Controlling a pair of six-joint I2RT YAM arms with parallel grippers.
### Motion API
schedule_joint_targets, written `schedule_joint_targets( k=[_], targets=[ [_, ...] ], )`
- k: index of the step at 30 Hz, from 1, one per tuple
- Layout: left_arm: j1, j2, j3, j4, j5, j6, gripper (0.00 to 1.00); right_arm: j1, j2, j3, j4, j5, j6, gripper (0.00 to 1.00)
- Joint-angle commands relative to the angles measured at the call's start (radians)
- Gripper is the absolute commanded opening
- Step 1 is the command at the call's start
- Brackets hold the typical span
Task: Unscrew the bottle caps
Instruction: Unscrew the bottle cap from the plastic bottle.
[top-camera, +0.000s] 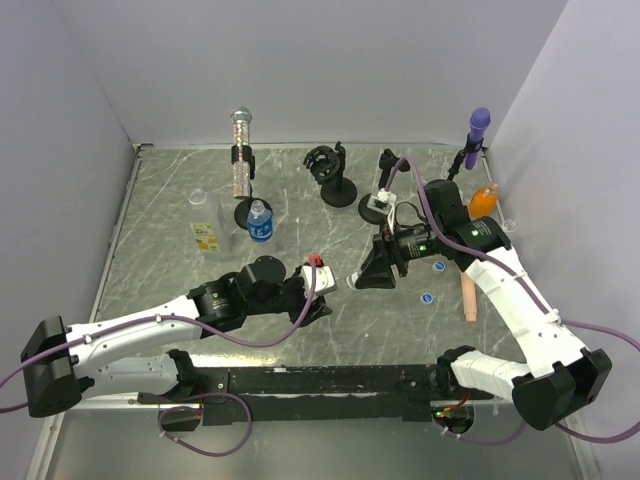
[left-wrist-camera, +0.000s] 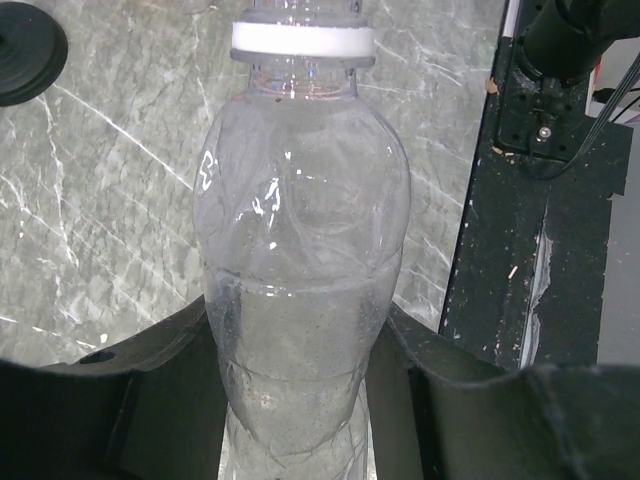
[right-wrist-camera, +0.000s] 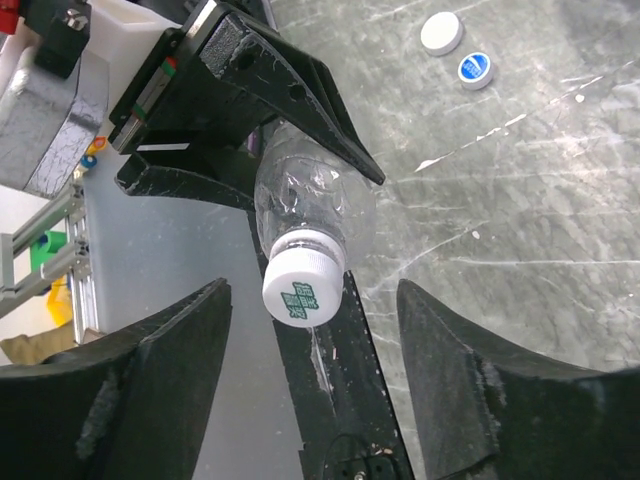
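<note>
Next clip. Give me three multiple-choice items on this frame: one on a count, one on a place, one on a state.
1. How many loose caps lie on the table in the right wrist view?
A. none
B. two
C. five

2. Where is the clear bottle with the white cap?
A. standing on the table
B. lying on the table
C. held in the left gripper

3. How is the right gripper?
A. open, one finger on either side of the white cap
B. shut on the white cap
C. shut on a loose cap

Answers:
1 B: one white and one blue lie side by side.
2 C: the left fingers clamp the bottle's body.
3 A: a gap shows between the cap and each finger.
</note>
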Motion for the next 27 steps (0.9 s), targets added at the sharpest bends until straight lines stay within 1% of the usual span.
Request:
schedule_joint_targets(
  k=[1, 5, 7, 9, 11, 13, 15, 17, 18, 19, 23, 27],
  targets=[
    [-0.004, 0.005, 0.054, 0.035, -0.014, -0.022, 0.36, 0.021, 0.012, 0.039, 0.01, 0.005, 0.02, 0.72],
    [-0.004, 0.008, 0.056, 0.038, -0.017, -0.023, 0.35, 0.038, 0.015, 0.037, 0.002, 0.02, 0.01, 0.69],
    [-0.004, 0.011, 0.059, 0.038, -0.018, -0.023, 0.35, 0.04, 0.018, 0.04, -0.001, 0.02, 0.003, 0.63],
    [-0.004, 0.011, 0.059, 0.037, -0.02, -0.023, 0.35, 0.041, 0.023, 0.046, -0.007, 0.016, -0.006, 0.5],
    [-0.004, 0.009, 0.059, 0.034, -0.021, -0.023, 0.35, 0.041, 0.028, 0.056, -0.02, 0.006, -0.024, 0.39],
    [-0.004, 0.003, 0.057, 0.028, -0.02, -0.017, 0.35, 0.043, 0.034, 0.072, -0.044, -0.007, -0.067, 0.31],
    [-0.004, -0.006, 0.052, 0.02, 0.003, 0.0, 0.35, 0.049, 0.043, 0.1, -0.099, -0.044, -0.183, 0.27],
    [-0.004, -0.023, 0.037, 0.02, 0.052, 0.027, 0.35, 0.058, 0.061, 0.138, -0.206, -0.078, -0.359, 0.24],
    [-0.004, -0.03, 0.026, 0.019, 0.073, 0.043, 0.35, 0.07, 0.069, 0.151, -0.233, -0.067, -0.447, 0.22],
    [-0.004, -0.038, 0.02, 0.014, 0.09, 0.058, 0.35, 0.08, 0.071, 0.164, -0.259, -0.058, -0.507, 0.21],
    [-0.004, -0.032, 0.034, -0.063, 0.13, 0.11, 0.34, 0.103, 0.066, 0.227, -0.392, -0.056, -0.85, 0.2],
    [-0.004, -0.041, 0.039, -0.123, 0.121, 0.121, 0.34, 0.103, 0.069, 0.295, -0.455, -0.023, -1.039, 0.22]
  ],
)
